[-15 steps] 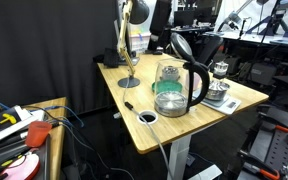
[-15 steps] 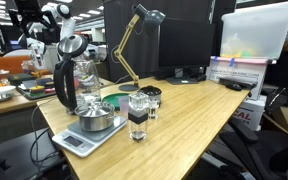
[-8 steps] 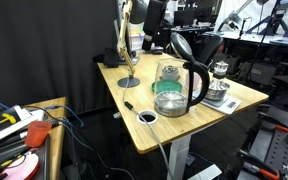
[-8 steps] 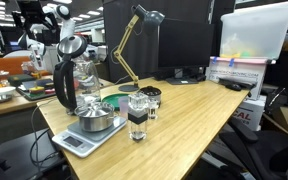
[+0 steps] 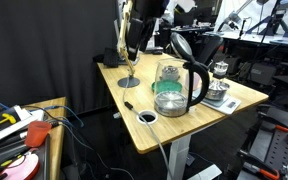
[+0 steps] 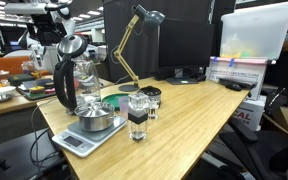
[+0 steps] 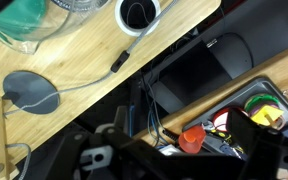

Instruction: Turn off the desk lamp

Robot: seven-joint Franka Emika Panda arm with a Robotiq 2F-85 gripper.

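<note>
The desk lamp is slim and gold-brass. In both exterior views it stands at the desk's back corner, with its stem [image 5: 124, 55] rising from a round base and its head [image 6: 150, 15] up high. In the wrist view its round flat base [image 7: 32, 90] lies on the wood at the left. My gripper [image 5: 132, 42] hangs beside the upper stem, above the base. In the wrist view its dark fingers [image 7: 174, 150] stand wide apart with nothing between them. Whether it touches the lamp I cannot tell.
A glass kettle with a black handle [image 5: 176, 85] [image 6: 72, 75] stands mid-desk. A scale with a metal bowl [image 6: 92, 122] and glass cups [image 6: 137, 115] are near it. The lamp cable's dark switch [image 7: 119, 60] lies by the cable hole [image 7: 139, 12]. A side table holds tools [image 5: 24, 130].
My arm has moved down and across towards the lamp's stem. The lamp, kettle and other things on the desk have not moved.
</note>
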